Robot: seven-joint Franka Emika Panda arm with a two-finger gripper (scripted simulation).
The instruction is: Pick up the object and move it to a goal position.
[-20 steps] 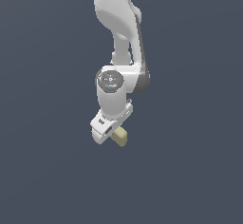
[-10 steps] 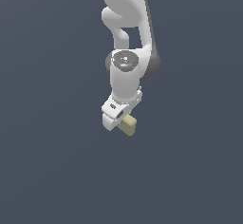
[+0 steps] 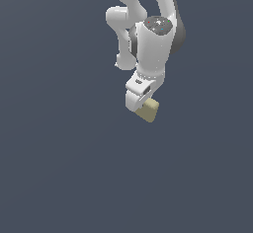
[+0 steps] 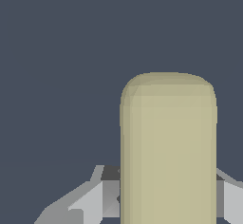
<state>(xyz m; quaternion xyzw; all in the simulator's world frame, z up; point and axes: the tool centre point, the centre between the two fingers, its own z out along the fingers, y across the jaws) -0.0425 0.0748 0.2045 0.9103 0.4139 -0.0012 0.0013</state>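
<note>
The object is a small pale tan block with rounded edges (image 3: 147, 110). It hangs at the lower end of my white gripper (image 3: 142, 104) in the exterior view, well above the dark grey ground. The gripper is shut on the block, which sticks out below the fingers. In the wrist view the block (image 4: 168, 147) fills the middle, standing up between my grey fingers (image 4: 95, 199). No goal marker shows in either view.
The white arm (image 3: 148, 24) reaches down from the top of the exterior view. A plain dark grey surface (image 3: 59, 168) lies all around.
The arm has carried the block up and toward the exterior view's right. The wrist has turned. The block stays held in the gripper.
</note>
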